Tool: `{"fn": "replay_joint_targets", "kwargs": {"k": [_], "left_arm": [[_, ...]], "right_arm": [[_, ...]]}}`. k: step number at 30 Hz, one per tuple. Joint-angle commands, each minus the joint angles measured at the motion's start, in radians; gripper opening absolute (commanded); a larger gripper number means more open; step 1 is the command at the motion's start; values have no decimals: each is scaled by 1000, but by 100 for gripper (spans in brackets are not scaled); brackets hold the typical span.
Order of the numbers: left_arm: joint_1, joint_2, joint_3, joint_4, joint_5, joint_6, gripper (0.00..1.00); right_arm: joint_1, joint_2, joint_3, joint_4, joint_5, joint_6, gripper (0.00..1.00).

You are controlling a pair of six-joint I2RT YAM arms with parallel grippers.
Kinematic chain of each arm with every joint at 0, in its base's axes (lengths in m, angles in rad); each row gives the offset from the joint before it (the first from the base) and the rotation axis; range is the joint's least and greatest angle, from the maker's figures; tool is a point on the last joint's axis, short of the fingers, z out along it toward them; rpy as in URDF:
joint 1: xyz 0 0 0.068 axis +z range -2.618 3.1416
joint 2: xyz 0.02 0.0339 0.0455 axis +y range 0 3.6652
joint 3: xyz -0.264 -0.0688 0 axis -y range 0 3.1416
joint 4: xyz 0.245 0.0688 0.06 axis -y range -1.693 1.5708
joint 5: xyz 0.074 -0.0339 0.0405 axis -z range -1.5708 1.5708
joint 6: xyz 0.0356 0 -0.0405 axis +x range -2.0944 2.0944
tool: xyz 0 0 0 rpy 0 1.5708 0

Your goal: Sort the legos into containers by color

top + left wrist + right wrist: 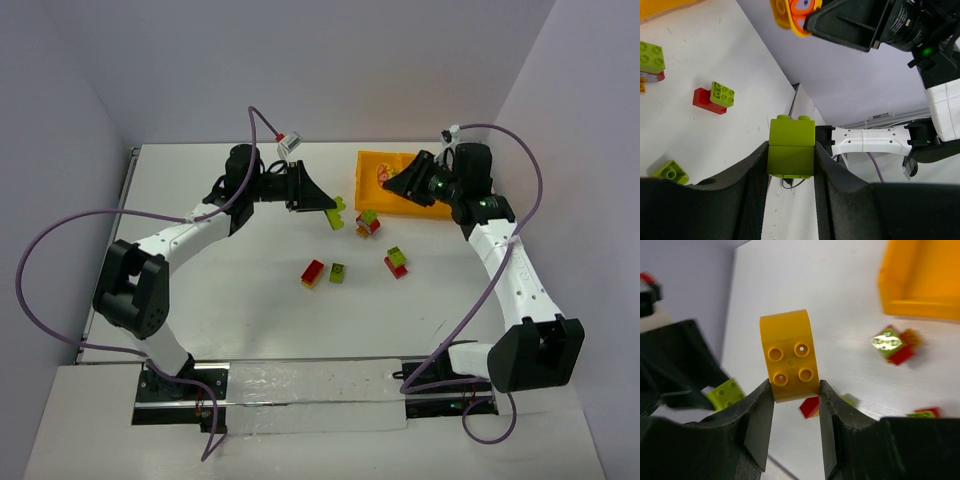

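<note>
A lime-green stack (791, 152) of two bricks is gripped between the fingers of the left claw (791, 146), held above the bench (250, 310) just left of the orange-yellow tray (420, 208). A yellow brick (788, 355) with a rounded top and four studs is clamped in the right claw (794, 390), which is raised over the tray's left end. The tray is set at the far right of the bench, close to the side wall.

Four loose groups are left on the bench:
- a mixed cluster (367, 222)
- a red-and-lime pair (396, 262)
- a lime brick (337, 272)
- a red-and-yellow pair (313, 273)

Wide bare bench is seen to their left and on the near side. The tray's right compartments are covered by the right arm, and its contents cannot be made out. The loose bricks are blurred in the right wrist view.
</note>
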Motion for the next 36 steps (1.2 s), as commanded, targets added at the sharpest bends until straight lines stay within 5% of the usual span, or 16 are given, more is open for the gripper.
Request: {"fn": "replay_joint_targets", "kwargs": {"k": [1, 8, 18, 23, 26, 36], "left_arm": [[4, -40, 57, -56, -44, 64, 0], [4, -43, 94, -183, -91, 134, 0], [4, -70, 93, -252, -132, 167, 0], [4, -75, 106, -283, -154, 185, 0], [4, -76, 119, -293, -157, 193, 0], [4, -102, 125, -347, -172, 214, 0]], "right_arm": [[-27, 23, 109, -122, 321, -114, 0], [-162, 205, 174, -142, 635, -198, 1], [-265, 472, 385, -143, 659, -205, 5], [-269, 582, 488, -163, 660, -213, 22], [-269, 635, 541, -186, 659, -222, 52], [-270, 712, 638, -223, 637, -233, 63]]}}
